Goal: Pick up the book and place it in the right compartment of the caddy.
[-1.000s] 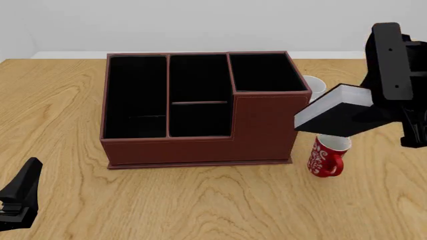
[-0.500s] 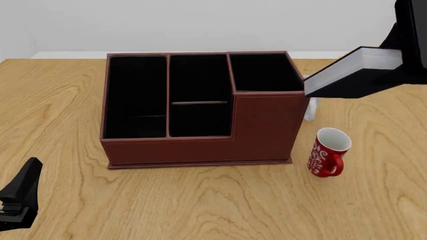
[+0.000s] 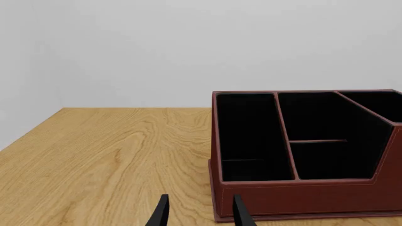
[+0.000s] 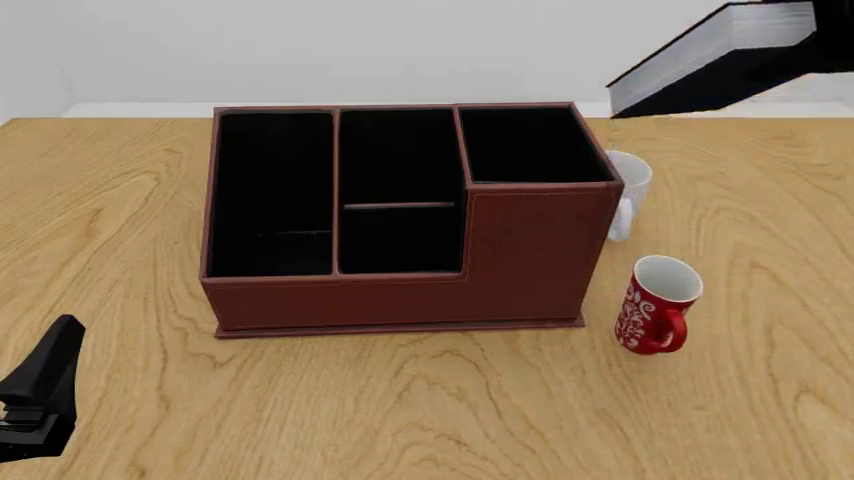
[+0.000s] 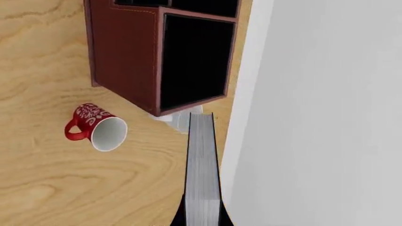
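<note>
— Where are we holding the book [image 4: 714,55] right now?

— We are carrying it in the air, tilted, up and to the right of the caddy [image 4: 400,290], above the level of the right compartment [image 4: 527,145] and clear of its walls. Its white page edges are facing us.

— And the right tool?

— From the right wrist view we are seeing the book [image 5: 202,174] edge-on running out from the tool, so it is pinching the book; the fingers themselves are barely showing.

— The left tool [image 3: 197,214]?

— It is sitting low, near the caddy's front left corner, fingers spread and holding nothing.

— Anything else on the surface [image 4: 400,400]?

— A red mug [image 4: 657,305] is standing just right of the caddy, and a white mug [image 4: 627,190] is peeking out behind the caddy's right wall.
</note>
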### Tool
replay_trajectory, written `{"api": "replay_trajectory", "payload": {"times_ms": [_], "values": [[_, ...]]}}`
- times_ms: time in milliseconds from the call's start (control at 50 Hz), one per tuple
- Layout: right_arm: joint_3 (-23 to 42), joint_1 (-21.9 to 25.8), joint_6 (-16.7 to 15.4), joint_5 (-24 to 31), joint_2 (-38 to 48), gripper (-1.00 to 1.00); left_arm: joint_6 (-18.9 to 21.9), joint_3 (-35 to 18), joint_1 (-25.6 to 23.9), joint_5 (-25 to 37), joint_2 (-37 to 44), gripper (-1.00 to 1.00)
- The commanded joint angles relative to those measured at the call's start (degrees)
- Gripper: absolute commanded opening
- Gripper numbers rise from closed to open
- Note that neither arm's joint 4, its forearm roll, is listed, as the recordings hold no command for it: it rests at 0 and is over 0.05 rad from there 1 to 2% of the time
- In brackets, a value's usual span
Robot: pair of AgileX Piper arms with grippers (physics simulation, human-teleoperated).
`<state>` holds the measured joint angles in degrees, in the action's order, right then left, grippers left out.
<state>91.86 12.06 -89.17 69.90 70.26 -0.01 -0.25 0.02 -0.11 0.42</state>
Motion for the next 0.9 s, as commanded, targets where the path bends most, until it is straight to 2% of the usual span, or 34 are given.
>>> {"api": "replay_trajectory", "payload": {"times_ms": [20, 420, 440, 900], "values": [[7.8, -0.4, -1.1, 0.0, 4.6, -1.0, 0.0, 0.0, 0.0, 0.0, 0.0, 1.0], [14.6, 5.4, 2.5, 0.0, 13.3, -1.0, 0.0, 0.0, 0.0, 0.0, 0.0, 1.0], [14.9, 6.0, 3.4, 0.0, 13.7, -1.0, 0.0, 0.0, 0.0, 0.0, 0.0, 1.0], [17.3, 8.2, 6.7, 0.0, 20.5, -1.0, 0.0, 0.0, 0.0, 0.0, 0.0, 1.0]]}}
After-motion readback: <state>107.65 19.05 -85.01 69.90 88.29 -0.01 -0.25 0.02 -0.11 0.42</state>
